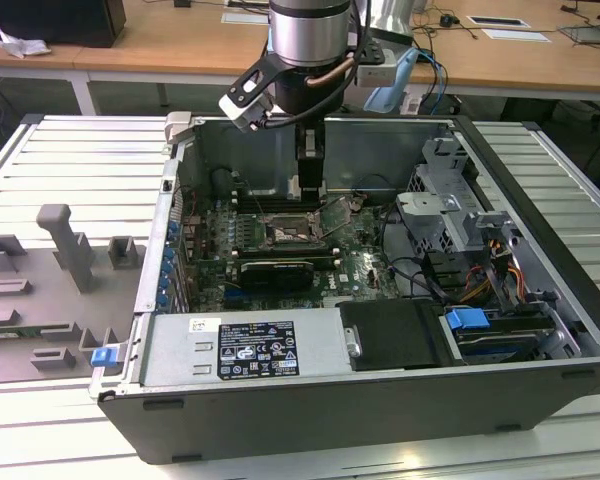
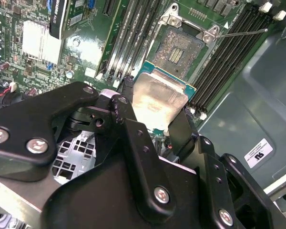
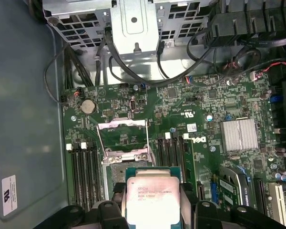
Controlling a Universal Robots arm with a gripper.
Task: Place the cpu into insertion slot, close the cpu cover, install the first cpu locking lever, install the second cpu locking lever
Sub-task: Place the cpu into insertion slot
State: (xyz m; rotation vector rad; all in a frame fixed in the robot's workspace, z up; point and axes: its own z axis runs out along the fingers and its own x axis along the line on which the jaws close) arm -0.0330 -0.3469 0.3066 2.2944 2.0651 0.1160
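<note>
My hand [image 2: 155, 113] grasps the small, flat, silver-grey-topped square cpu [image 3: 150, 198] by opposite edges, level over the green motherboard [image 3: 205, 95]. It sits just short of the dark-centred, metal-rimmed insertion slot [image 2: 181, 50] ahead. The thin silvery cpu cover [image 3: 124, 123] lies swung open, leaving that slot bare.

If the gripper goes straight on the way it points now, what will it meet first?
Probably the insertion slot, or the motherboard just beside it: the gripper holds the cpu above that area, nothing between. Exact alignment is unclear.
</note>
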